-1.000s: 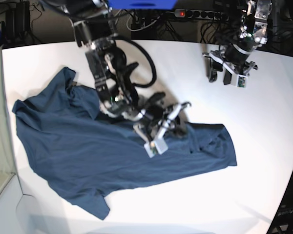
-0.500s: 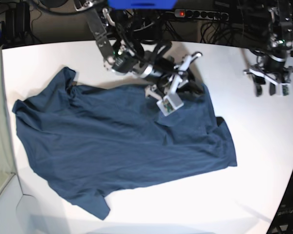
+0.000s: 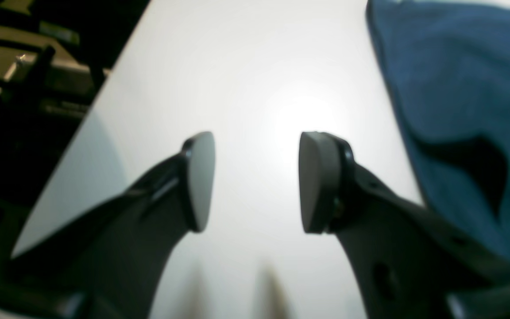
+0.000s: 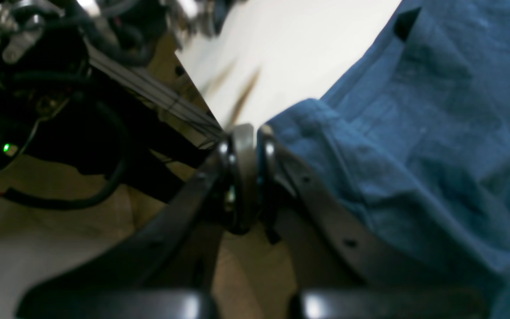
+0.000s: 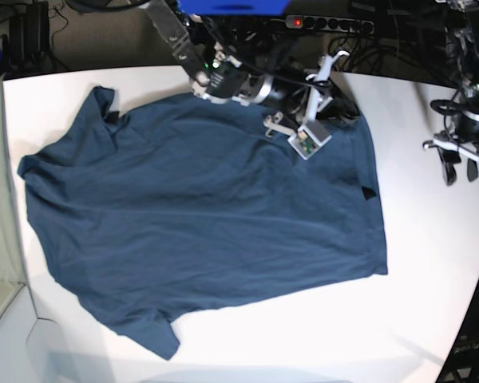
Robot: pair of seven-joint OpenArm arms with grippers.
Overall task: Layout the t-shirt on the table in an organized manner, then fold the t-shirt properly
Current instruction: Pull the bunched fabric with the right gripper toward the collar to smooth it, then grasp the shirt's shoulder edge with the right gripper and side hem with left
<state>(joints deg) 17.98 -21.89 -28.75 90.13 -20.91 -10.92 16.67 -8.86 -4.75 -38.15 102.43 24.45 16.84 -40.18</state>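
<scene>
t-shirt (image 5: 199, 231): spread over the table (image 5: 431, 263), long way runs left-right | right gripper (image 4: 249, 133): pinches the shirt's far edge, much nearer | left gripper (image 3: 255, 181): apart, holds nothing, just beside the shirt's side

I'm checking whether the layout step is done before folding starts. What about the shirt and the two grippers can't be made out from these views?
- Base view: the right gripper and arm cover the t-shirt at its far right corner, so the pinched edge is hidden.
- Right wrist view: blurred; shut fingers hide the cloth between them.
- Left wrist view: only a strip of shirt shows; the frame edge cuts off the rest.
- The neck label is not discernible in any view.
</scene>
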